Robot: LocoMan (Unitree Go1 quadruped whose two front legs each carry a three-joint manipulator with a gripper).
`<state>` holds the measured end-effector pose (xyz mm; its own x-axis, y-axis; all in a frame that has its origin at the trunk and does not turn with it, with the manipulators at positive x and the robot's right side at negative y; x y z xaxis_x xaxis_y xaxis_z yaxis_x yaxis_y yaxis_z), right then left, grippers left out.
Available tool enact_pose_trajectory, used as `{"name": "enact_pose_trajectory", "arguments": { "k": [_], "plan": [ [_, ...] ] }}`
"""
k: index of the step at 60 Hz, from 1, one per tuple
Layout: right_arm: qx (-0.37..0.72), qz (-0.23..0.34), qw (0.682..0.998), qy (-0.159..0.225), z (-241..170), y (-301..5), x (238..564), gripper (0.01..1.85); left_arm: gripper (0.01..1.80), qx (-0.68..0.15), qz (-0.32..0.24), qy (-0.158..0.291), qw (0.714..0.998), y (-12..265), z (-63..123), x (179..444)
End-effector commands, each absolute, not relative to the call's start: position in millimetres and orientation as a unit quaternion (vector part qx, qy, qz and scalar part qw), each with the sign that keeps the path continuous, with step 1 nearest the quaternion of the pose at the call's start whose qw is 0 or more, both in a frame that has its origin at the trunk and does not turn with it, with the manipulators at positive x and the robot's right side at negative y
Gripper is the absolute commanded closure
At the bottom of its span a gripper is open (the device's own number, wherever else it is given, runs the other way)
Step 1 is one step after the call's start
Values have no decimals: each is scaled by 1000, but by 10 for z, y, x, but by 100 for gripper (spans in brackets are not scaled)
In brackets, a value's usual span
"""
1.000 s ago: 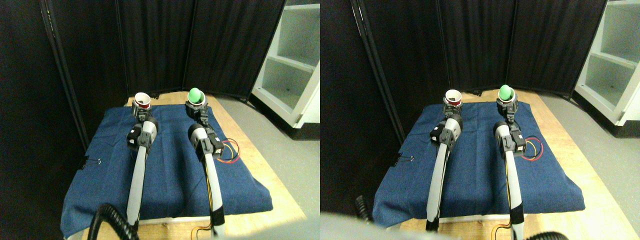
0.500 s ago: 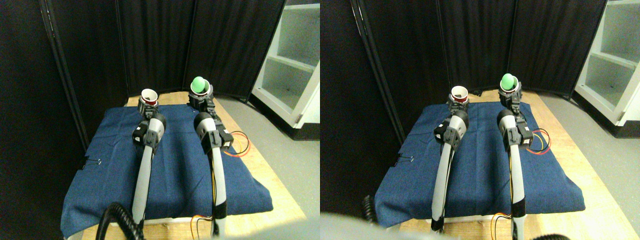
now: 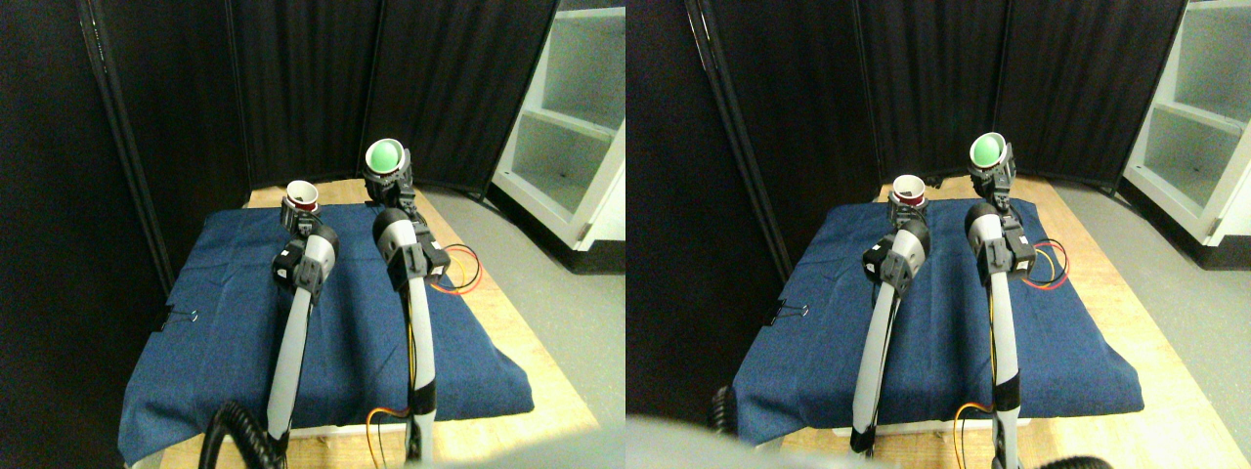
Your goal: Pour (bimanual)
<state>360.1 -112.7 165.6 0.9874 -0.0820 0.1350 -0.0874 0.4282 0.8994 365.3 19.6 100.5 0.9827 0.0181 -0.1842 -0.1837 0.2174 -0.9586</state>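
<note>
The left gripper [image 3: 301,209] is clenched around a red cup [image 3: 301,195] with a white inside, holding it upright with its mouth facing up, above the far part of the blue cloth [image 3: 225,293]. To that gripper's right and higher, the right gripper [image 3: 388,180] grasps a second cup [image 3: 385,156], tilted so its mouth shows toward the camera with a green ball [image 3: 385,153] filling it. The two cups are near each other but apart, the ball cup above and to the right of the red one. Below both grippers the pale manipulators run down over the cloth. Red and yellow wires [image 3: 464,274] loop just right of the right manipulator, over the cloth's right edge. A binder clip [image 3: 179,317] sits at the cloth's left edge, well left of the left gripper.
</note>
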Motion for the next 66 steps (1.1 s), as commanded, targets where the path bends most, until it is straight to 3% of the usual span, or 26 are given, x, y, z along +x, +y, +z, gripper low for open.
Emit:
{"name": "enact_pose_trajectory", "arguments": {
  "k": [1, 36, 66],
  "plan": [
    [528, 28, 844, -90, 1724, -1051, 3578, 153, 148, -628, 50, 61, 774, 140, 1073, 3644],
    [439, 36, 894, -83, 1701, -937, 3612, 153, 148, -634, 28, 89, 768, 14, 1010, 3524],
    [414, 51, 906, -67, 1700, -874, 3663, 153, 148, -639, 36, 103, 762, -107, 948, 3506]
  ]
}}
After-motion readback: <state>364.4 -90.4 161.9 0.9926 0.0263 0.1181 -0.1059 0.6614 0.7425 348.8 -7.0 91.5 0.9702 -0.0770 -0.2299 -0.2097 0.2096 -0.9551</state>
